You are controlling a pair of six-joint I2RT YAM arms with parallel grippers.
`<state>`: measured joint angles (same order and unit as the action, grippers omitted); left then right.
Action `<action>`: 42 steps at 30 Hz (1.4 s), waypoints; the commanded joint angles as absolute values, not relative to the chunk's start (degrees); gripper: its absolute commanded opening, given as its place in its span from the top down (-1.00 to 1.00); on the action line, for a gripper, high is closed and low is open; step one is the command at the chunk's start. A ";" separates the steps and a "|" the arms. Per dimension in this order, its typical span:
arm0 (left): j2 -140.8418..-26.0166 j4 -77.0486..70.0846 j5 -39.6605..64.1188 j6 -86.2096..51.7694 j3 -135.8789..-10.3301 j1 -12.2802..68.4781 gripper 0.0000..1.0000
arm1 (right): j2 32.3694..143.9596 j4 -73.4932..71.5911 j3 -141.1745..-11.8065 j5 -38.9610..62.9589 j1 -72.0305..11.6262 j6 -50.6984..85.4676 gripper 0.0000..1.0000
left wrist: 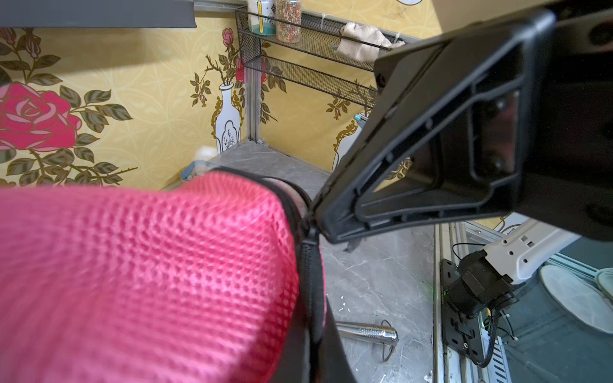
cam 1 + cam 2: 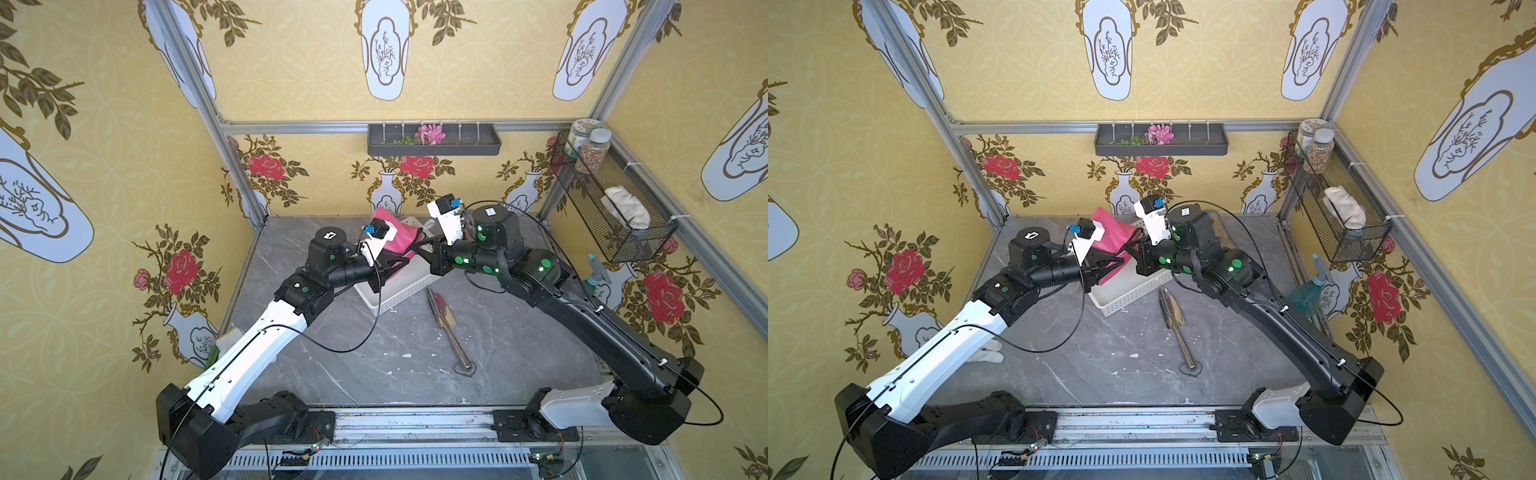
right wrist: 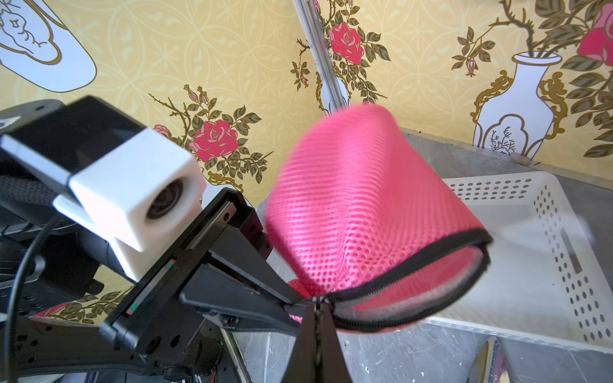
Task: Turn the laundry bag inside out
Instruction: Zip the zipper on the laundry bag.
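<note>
The pink mesh laundry bag point(image 2: 395, 237) point(image 2: 1109, 233) hangs in the air over the white basket point(image 2: 401, 293) point(image 2: 1133, 293), between both grippers. My left gripper point(image 2: 409, 258) point(image 2: 1123, 260) point(image 1: 313, 331) is shut on the bag's black zipper trim point(image 1: 311, 265). My right gripper point(image 2: 419, 246) point(image 2: 1130, 246) point(image 3: 318, 315) is shut on the same trim, right beside the left gripper's tips point(image 3: 292, 298). In the right wrist view the bag point(image 3: 365, 205) bulges upward and its zipper mouth point(image 3: 414, 291) gapes toward the basket point(image 3: 564, 265).
A metal trowel point(image 2: 446, 326) point(image 2: 1177, 330) lies on the grey table in front of the basket. A spray bottle point(image 2: 1308, 291) stands at the right wall under a wire shelf point(image 2: 615, 208) with jars and a cloth. A white glove point(image 2: 988, 352) lies at the left.
</note>
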<state>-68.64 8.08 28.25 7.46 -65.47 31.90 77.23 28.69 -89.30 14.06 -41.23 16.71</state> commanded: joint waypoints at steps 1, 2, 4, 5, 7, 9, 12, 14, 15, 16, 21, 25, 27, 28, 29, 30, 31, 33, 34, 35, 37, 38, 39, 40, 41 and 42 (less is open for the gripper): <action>-68.07 6.51 29.29 7.47 -65.42 31.89 1.00 | 76.29 28.78 -88.99 7.79 -40.64 18.33 1.00; -67.75 5.77 29.22 7.37 -65.11 31.90 1.00 | 76.09 29.34 -88.87 7.17 -39.74 19.20 1.00; -66.70 3.82 29.74 7.30 -64.19 31.93 1.00 | 75.29 29.98 -88.11 6.62 -37.27 21.57 1.00; -66.17 2.51 29.88 6.98 -63.48 31.83 1.00 | 74.79 29.98 -87.35 6.48 -36.02 22.86 1.00; -65.33 0.80 30.33 6.42 -62.73 31.73 1.00 | 73.65 30.06 -86.07 6.50 -33.72 24.78 1.00; -64.73 -0.32 30.84 6.03 -62.15 31.63 1.00 | 72.61 30.15 -84.97 6.50 -31.86 26.05 1.00; -64.11 -2.33 31.28 5.07 -61.37 31.22 1.00 | 71.99 30.67 -84.66 6.59 -30.77 26.31 1.00; -63.92 -3.60 31.69 4.38 -60.99 31.11 1.00 | 71.98 30.98 -84.69 6.68 -30.59 26.33 1.00; -63.90 -4.22 31.90 3.99 -60.90 31.03 1.00 | 71.98 31.04 -84.69 6.68 -30.54 26.31 1.00; -63.83 -4.67 32.06 3.79 -60.76 30.94 1.00 | 72.00 31.17 -84.68 6.68 -30.50 26.31 1.00; -63.05 -9.88 34.50 0.54 -59.16 30.29 1.00 | 72.13 32.16 -84.21 6.15 -29.77 26.35 1.00; -62.27 -16.23 37.06 -3.64 -57.31 29.45 1.00 | 72.54 33.06 -83.68 6.58 -29.28 26.46 1.00; -62.14 -18.41 37.87 -5.14 -56.72 29.11 1.00 | 72.92 33.81 -83.61 6.81 -29.20 26.54 1.00; -62.14 -19.16 38.15 -5.87 -56.53 29.03 1.00 | 73.00 33.62 -83.58 7.31 -29.19 26.47 1.00; -62.22 -19.71 38.28 -6.49 -56.45 28.95 1.00 | 72.97 33.14 -83.50 7.98 -29.16 26.51 1.00; -62.38 -19.86 38.37 -6.84 -56.43 28.94 1.00 | 72.88 32.53 -83.43 8.51 -29.18 26.63 1.00; -62.53 -19.82 38.28 -7.09 -56.41 28.96 1.00 | 72.71 31.90 -83.41 8.84 -29.19 26.72 0.93; -63.14 -18.73 37.69 -7.64 -56.62 28.78 1.00 | 71.46 30.09 -82.81 9.01 -29.18 26.76 0.21; -63.61 -17.26 37.60 -7.48 -57.04 28.76 1.00 | 70.56 28.75 -82.19 9.42 -29.10 26.22 -0.10; -64.19 -14.91 37.61 -7.16 -57.56 28.65 1.00 | 69.11 26.91 -81.03 10.32 -29.09 24.72 -0.30; -65.15 -10.42 37.91 -5.61 -58.09 28.41 1.00 | 65.85 23.48 -77.99 12.96 -29.05 20.05 -0.51; -65.44 -8.55 38.17 -4.48 -58.17 28.41 1.00 | 64.60 22.32 -76.53 14.91 -29.09 16.83 -0.56; -65.81 -6.25 38.36 -3.02 -58.22 28.47 1.00 | 63.26 21.92 -74.91 16.69 -29.09 12.51 -0.60; -66.29 -3.61 38.42 -1.59 -58.35 28.47 1.00 | 62.49 22.86 -74.05 18.65 -29.05 8.04 -0.61; -66.72 -1.39 38.52 -0.38 -58.57 28.46 1.00 | 62.24 24.44 -73.87 20.75 -29.24 4.04 -0.61; -67.17 0.71 39.05 1.11 -58.79 28.45 1.00 | 62.30 26.54 -74.27 22.87 -29.42 -0.30 -0.61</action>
